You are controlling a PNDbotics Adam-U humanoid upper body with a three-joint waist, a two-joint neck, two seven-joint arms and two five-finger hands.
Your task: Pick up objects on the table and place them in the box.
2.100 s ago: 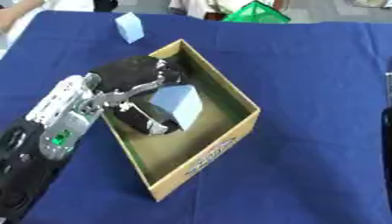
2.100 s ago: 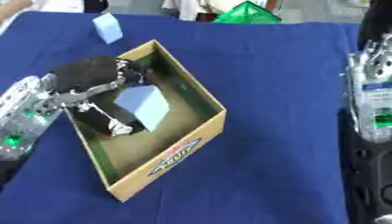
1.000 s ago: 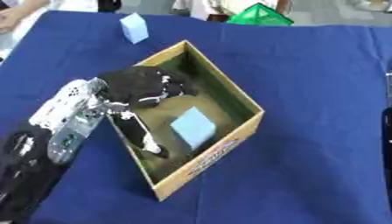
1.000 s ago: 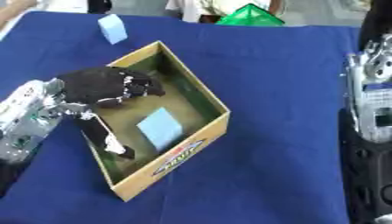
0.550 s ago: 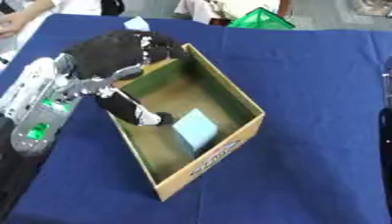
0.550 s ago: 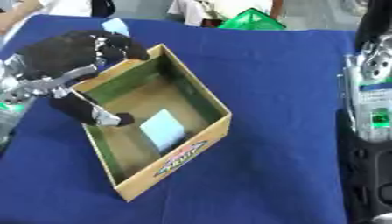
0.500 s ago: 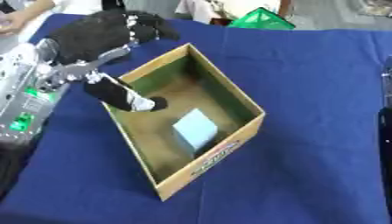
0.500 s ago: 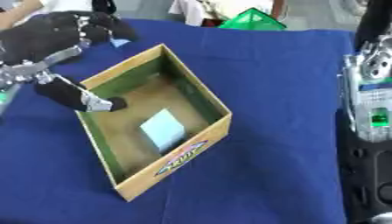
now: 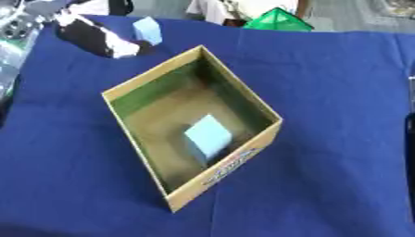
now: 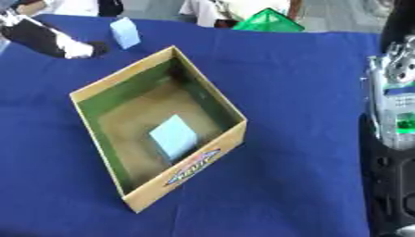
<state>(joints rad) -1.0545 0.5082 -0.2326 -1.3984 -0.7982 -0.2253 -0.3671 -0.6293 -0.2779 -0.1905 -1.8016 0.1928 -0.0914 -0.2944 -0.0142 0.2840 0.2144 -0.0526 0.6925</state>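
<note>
At the upper left of the frame the left robot hand [image 9: 93, 38] reaches toward a light blue block [image 9: 147, 30] on the bench [image 9: 340, 92], one black, white-tipped finger stretched out close beside it; whether it touches, or how wide the hand is, cannot be told. It holds nothing visible. A second blue block [image 9: 208, 135] lies inside the box [image 9: 231, 160], mid-frame. The right arm [image 10: 393, 115] stands at the right edge, its hand partly seen.

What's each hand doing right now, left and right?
Left hand: beside the loose light-blue block, holding nothing; fingers cannot be told.
Right hand: at the right edge, only partly visible.
</note>
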